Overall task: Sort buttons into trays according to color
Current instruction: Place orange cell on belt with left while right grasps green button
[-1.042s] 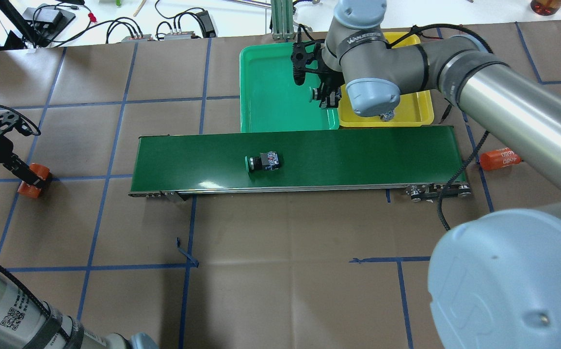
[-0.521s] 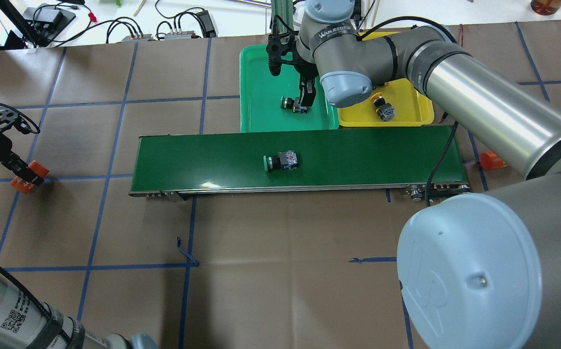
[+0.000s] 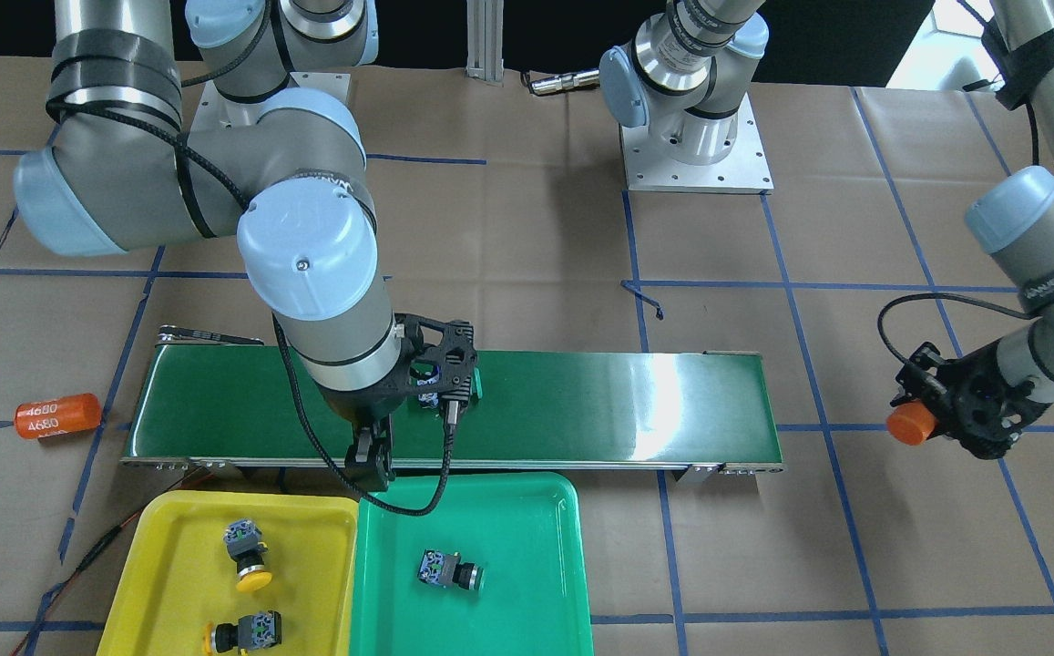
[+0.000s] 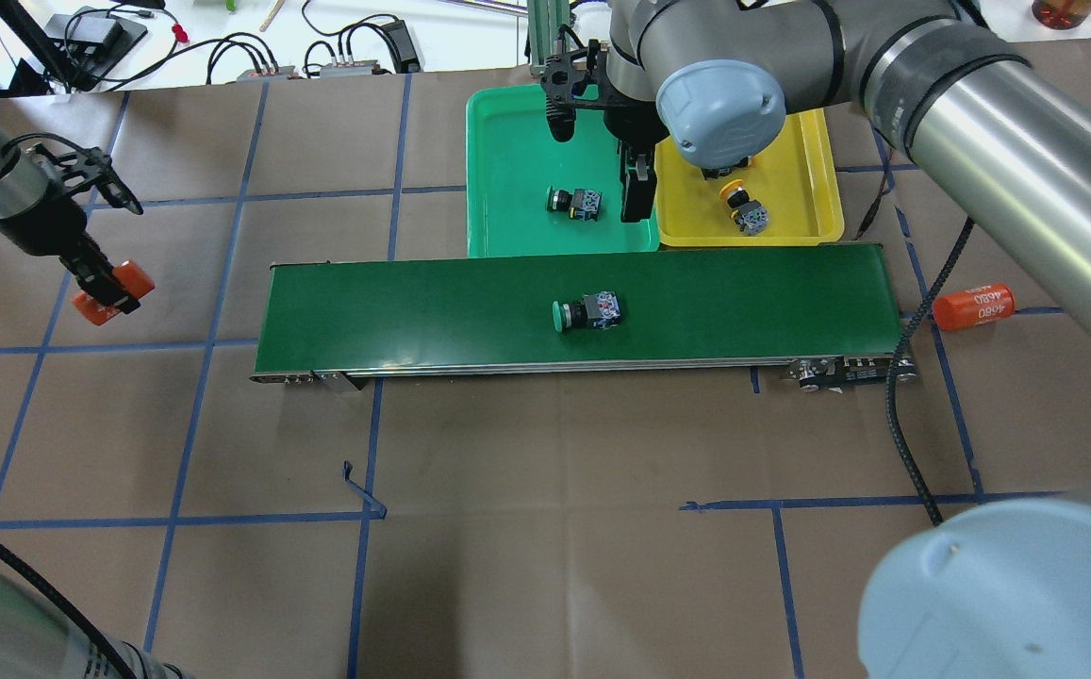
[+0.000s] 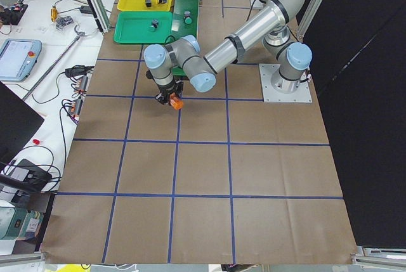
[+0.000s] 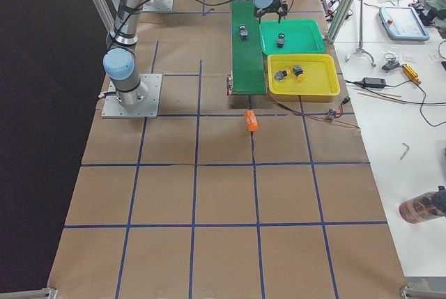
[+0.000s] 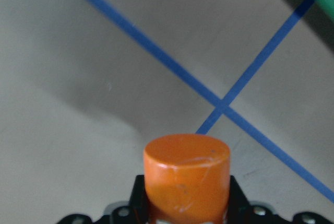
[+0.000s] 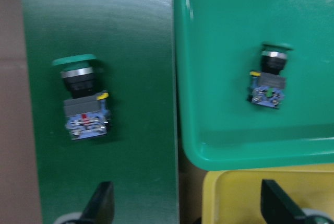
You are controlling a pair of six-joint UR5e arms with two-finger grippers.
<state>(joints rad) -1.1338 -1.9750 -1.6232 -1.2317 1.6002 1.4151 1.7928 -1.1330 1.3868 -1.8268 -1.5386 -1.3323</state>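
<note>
Standing on the operators' side, the nearest things are two shallow plastic trays, edge to edge. The bright yellow tray (image 3: 171,533) holds the first yellow-capped push-button (image 3: 247,548) and the second yellow-capped push-button (image 3: 242,632), lying apart. The green tray (image 3: 536,510) holds one green-capped push-button (image 3: 450,570) on its side.

Just past them the right arm reaches out over the long dark green belt (image 3: 581,401). Its wrist is bent straight down and the right gripper (image 3: 373,463) hangs over the seam between the trays, at their belt-side edge. Its own camera shows the jaws spread wide with nothing between them.

The other green-capped push-button (image 4: 587,312) lies on its side mid-belt. The right wrist mostly hides it from the front, but the overhead view shows it plainly. The overhead view in turn loses the first yellow-capped push-button under the arm's grey joint, while the front view shows both.

Off the belt's far end, the left arm bends down and outward over the brown paper worktop (image 3: 854,565). The left gripper (image 3: 923,421) has its jaws closed on an orange cylinder (image 7: 187,177). The cylinder is clear of the paper. A second orange cylinder marked 4680 (image 3: 57,415) lies alone on the worktop beyond the belt's opposite end.
</note>
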